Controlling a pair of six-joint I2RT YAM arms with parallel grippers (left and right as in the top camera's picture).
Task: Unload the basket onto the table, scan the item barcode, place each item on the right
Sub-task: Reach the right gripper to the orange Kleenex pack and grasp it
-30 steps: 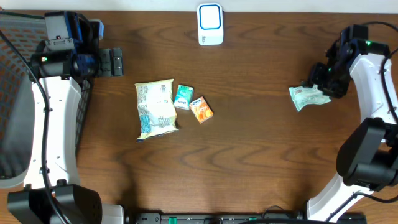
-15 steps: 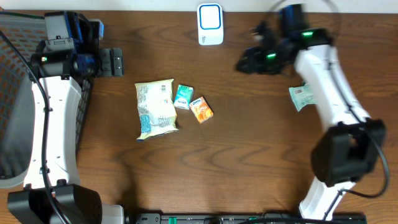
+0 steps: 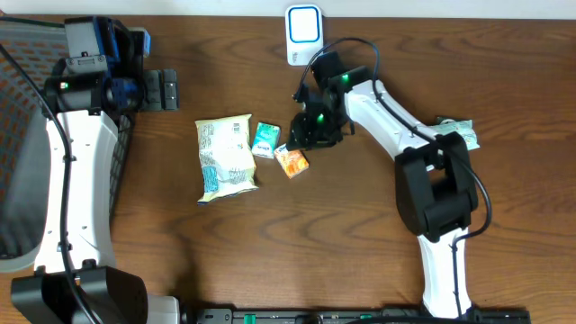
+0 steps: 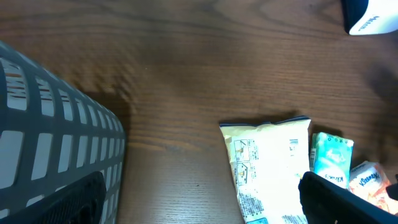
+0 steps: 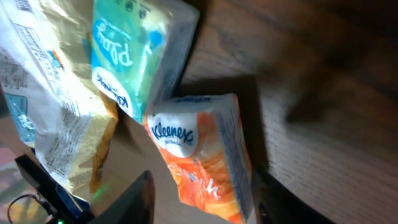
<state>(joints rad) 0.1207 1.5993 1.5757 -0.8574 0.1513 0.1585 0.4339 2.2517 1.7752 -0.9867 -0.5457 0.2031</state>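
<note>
Three items lie mid-table: a cream snack bag (image 3: 225, 157), a teal tissue pack (image 3: 265, 139) and an orange Kleenex pack (image 3: 292, 161). The white and blue scanner (image 3: 304, 34) stands at the back edge. My right gripper (image 3: 308, 137) hangs over the orange Kleenex pack (image 5: 199, 155), open. Its jaws straddle the pack's lower end, and a gap shows at the left finger (image 5: 134, 202). The teal pack (image 5: 134, 53) and snack bag (image 5: 50, 106) lie beside it. My left gripper (image 3: 162, 90) stays open and empty at the far left; in its wrist view (image 4: 199, 211) bare wood and the snack bag show between the fingers.
A grey mesh basket (image 3: 18, 135) fills the left edge, close under the left arm. A pale green packet (image 3: 457, 132) lies at the right, partly behind the right arm. The left wrist view shows the scanner (image 4: 373, 18) at its top right.
The right arm left the pale green packet at the far right, swung across the back of the table and came down over the orange Kleenex pack. Its jaws have narrowed. The left arm is still.
</note>
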